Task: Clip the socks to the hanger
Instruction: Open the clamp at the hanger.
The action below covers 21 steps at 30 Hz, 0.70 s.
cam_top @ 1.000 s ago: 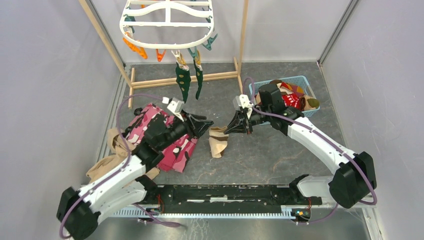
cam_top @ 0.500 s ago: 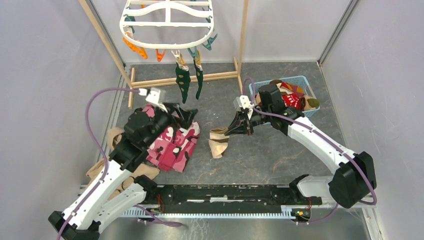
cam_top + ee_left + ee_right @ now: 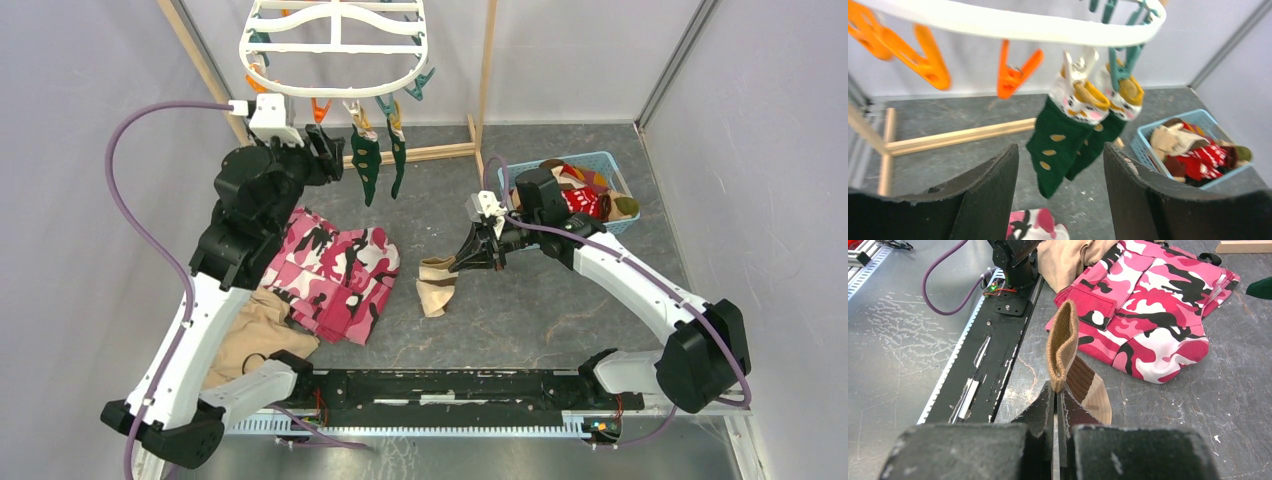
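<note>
- The right gripper (image 3: 1054,392) is clamped shut on the cuff of the tan sock (image 3: 1064,342). The cuff stands up past the fingertips, and the foot end hangs free above the table (image 3: 560,310).
- The left gripper (image 3: 1060,150) stands wide with nothing between its fingers. It is raised just below the front rim of the hanger (image 3: 1013,27) and faces the 2 green socks (image 3: 1070,132) already clipped there.
- The step in hand, by judgement, is to carry the tan sock up to a free clip.
- The orange clip (image 3: 1015,75), just left of the green pair, hangs empty and is the likely target.
- Keep the sock clear of the table while moving it sideways, so that the foot end does not drag.
- Present the exposed cuff edge to the clip mouth and keep the grip low on the cuff. The open gripper should squeeze the clip's handles, not its jaws.
- Release the sock only once the clip has closed on the fabric. Approach from the side, because a swinging frame would spoil the aim.
- The table is grey, mottled and scuffed. A pink camouflage garment (image 3: 335,275) lies well left of the tan sock.
- A blue basket (image 3: 600,158) at the right rear holds more socks.
- Wooden poles (image 3: 487,70) flank the hanger, and pale panels wall the cell on 3 sides.
</note>
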Motion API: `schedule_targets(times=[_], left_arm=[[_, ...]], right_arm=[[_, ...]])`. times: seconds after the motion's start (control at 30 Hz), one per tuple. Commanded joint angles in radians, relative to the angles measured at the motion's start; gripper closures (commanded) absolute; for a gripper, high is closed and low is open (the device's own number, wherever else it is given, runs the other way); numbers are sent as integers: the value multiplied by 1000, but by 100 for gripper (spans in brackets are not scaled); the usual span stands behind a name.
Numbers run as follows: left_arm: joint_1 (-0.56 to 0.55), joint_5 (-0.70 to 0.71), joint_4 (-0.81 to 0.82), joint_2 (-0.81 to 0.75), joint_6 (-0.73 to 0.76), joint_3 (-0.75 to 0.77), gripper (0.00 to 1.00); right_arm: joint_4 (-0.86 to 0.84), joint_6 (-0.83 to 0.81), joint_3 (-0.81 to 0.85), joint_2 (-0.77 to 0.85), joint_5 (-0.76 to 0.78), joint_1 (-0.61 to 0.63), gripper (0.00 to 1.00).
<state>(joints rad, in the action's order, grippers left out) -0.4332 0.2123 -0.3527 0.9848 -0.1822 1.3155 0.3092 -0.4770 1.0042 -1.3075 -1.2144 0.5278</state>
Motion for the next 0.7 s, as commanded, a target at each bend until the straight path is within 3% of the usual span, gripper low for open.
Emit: schedule_targets(times=[0.0, 0.33, 0.67], left_arm=[[4, 124, -90, 75, 111, 124, 33], [4, 165, -163, 273, 176, 343, 33], [4, 232, -169, 340, 213, 406, 37]], right_arm=[[-15, -4, 37, -9, -34, -4, 100], [-13, 2, 39, -21, -45, -3, 100], [-4, -5, 42, -27, -47, -3, 100]])
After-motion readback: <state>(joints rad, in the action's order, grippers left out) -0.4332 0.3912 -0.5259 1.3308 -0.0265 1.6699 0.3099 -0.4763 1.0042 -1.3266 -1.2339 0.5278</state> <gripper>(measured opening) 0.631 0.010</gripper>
